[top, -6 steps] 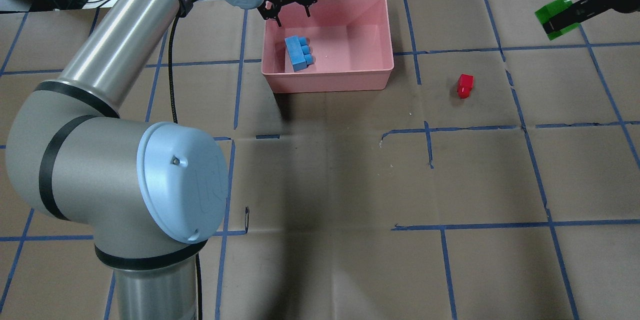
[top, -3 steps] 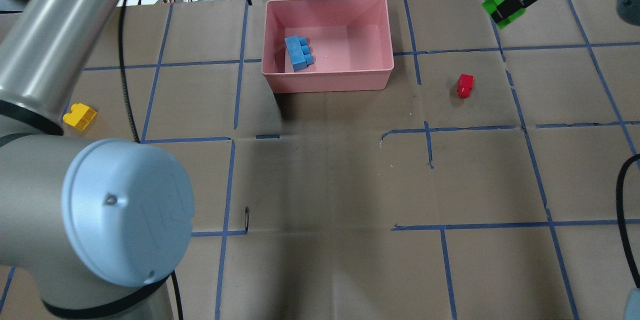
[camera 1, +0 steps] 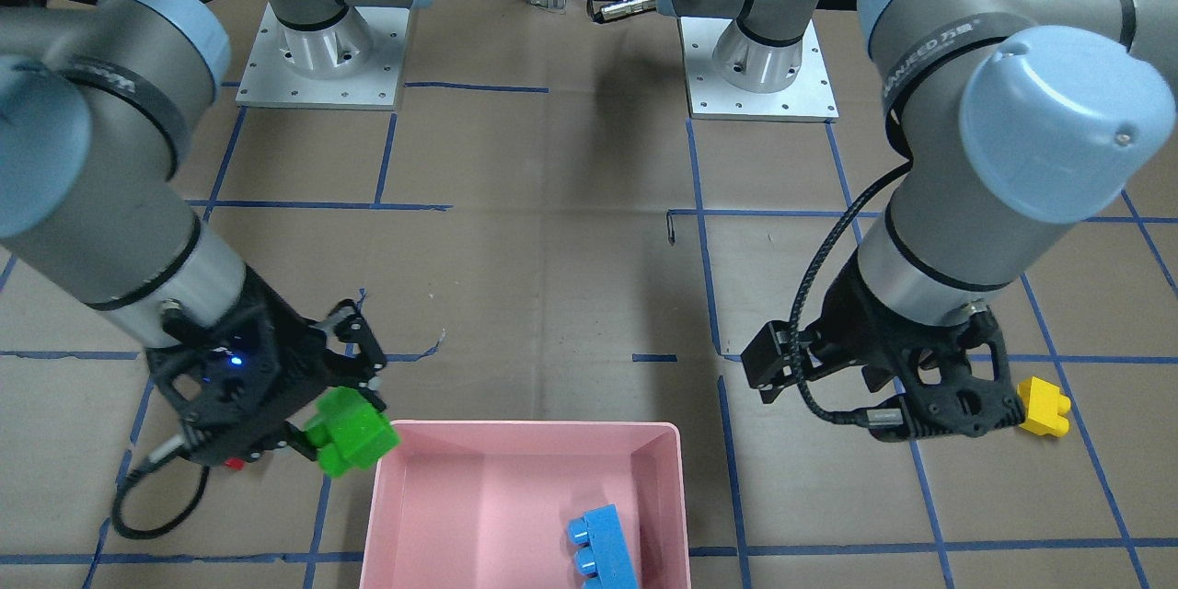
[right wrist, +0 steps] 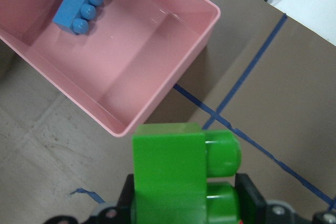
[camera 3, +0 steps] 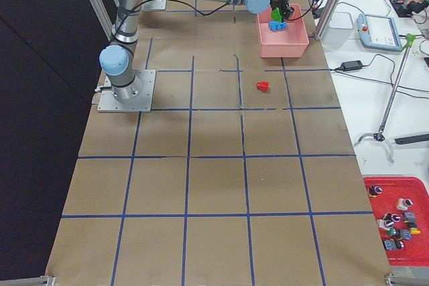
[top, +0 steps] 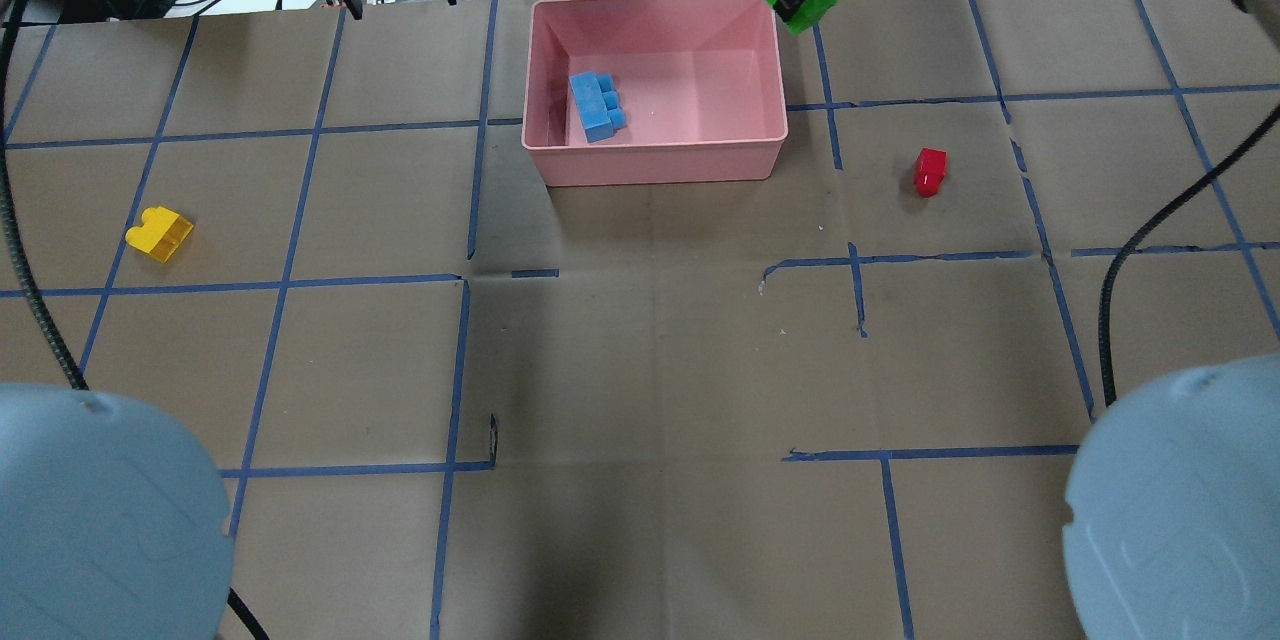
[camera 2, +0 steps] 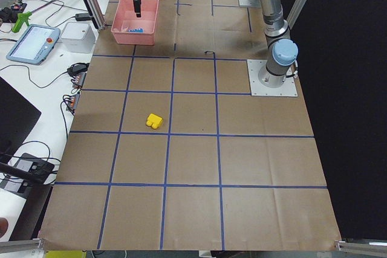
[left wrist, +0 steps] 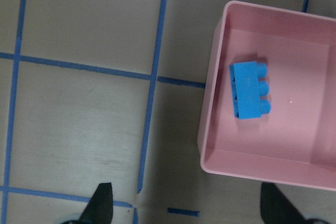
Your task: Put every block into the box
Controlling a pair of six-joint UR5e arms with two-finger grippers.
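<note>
At box [top: 655, 163] far-right corner: R gripper [camera 1: 327, 409] clamped on green block [camera 1: 354, 431], just outside rim; interior lies robot-left.

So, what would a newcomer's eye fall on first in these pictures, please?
Probably the bright green block, clamped in the jaws of the right gripper and hanging by a corner of the pink box. Next, the light-blue three-stud block lying alone inside that box, while the yellow block and the small red block sit on the brown paper either side.
</note>
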